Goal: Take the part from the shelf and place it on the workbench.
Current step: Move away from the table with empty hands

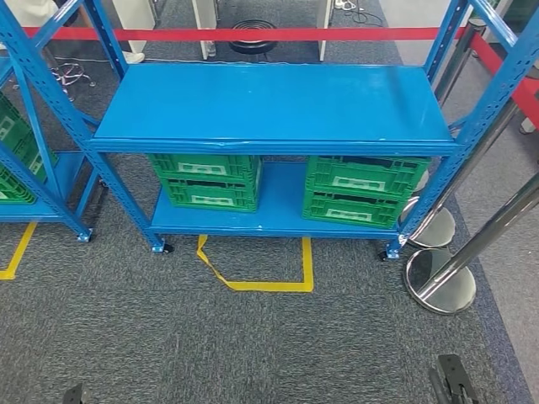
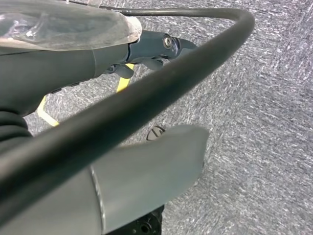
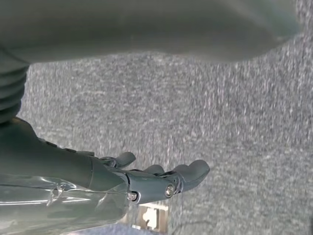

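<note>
Under blue shelf [image 1: 273,105], green crates [image 1: 206,181] (slotted)

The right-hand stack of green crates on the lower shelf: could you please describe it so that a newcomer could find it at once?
Start at the blue metal rack in the middle of the head view and drop to its lower shelf. Two stacks of green slatted crates sit there; this stack is the one nearest the chrome stanchion bases, while the other stack sits above the corner of the yellow floor tape.

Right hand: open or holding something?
Open. In the wrist view the right hand has its fingers stretched out and apart over grey carpet, with nothing between them.
</note>
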Robot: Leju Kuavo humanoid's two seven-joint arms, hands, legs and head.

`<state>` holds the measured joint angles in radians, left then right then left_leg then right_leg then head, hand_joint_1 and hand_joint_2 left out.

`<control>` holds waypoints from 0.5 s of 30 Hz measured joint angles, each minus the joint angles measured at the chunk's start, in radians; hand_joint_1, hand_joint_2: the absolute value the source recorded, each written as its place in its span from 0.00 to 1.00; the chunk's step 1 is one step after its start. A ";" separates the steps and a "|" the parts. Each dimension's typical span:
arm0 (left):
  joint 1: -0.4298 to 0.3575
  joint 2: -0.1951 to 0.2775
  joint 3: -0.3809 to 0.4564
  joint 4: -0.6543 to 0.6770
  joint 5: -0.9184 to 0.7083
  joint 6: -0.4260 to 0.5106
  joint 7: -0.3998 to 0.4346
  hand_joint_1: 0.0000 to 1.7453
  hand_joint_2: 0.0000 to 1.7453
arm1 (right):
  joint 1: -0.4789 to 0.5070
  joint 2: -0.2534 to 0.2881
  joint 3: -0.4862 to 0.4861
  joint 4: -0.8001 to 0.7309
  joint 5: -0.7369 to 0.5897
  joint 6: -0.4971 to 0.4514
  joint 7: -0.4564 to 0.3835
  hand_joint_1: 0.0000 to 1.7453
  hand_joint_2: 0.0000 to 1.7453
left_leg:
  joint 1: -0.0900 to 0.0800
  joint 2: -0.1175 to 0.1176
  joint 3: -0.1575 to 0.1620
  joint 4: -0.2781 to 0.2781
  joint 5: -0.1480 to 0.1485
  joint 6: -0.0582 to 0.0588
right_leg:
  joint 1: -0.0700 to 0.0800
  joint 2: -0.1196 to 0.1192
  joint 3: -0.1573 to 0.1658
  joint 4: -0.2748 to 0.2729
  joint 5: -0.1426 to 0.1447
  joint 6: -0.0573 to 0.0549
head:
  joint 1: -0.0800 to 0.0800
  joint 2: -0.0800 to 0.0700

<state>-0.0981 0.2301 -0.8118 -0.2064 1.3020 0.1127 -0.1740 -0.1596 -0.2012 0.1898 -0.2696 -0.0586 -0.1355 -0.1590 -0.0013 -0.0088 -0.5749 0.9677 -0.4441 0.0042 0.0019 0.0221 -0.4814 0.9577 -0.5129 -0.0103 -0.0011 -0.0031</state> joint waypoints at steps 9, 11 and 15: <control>0.022 -0.015 0.036 -0.003 -0.127 0.003 0.019 0.00 0.00 | 0.037 0.018 -0.019 0.001 -0.024 0.024 0.022 0.00 0.25 | 0.000 0.000 0.004 -0.003 -0.001 -0.001 | 0.000 0.000 0.003 0.000 -0.002 0.000 | -0.001 0.000; 0.032 -0.024 0.058 -0.006 -0.188 -0.003 0.026 0.00 0.00 | 0.051 0.026 -0.024 0.001 -0.021 0.030 0.029 0.00 0.00 | 0.000 0.000 0.004 -0.004 -0.001 -0.001 | 0.000 0.000 0.003 0.000 -0.002 -0.001 | -0.001 0.000; 0.054 -0.043 0.116 -0.016 -0.314 -0.015 0.042 0.00 0.00 | 0.077 0.044 -0.039 -0.001 -0.011 0.042 0.044 0.00 0.00 | 0.000 0.000 0.005 -0.004 -0.001 -0.001 | 0.000 0.000 0.003 0.000 -0.002 -0.001 | -0.001 0.000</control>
<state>-0.0445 0.1868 -0.6956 -0.2224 0.9877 0.0977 -0.1320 -0.0825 -0.1571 0.1511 -0.2707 -0.0699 -0.0938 -0.1154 -0.0009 -0.0089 -0.5699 0.9634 -0.4447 0.0029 0.0019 0.0219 -0.4788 0.9574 -0.5150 -0.0111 -0.0025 -0.0031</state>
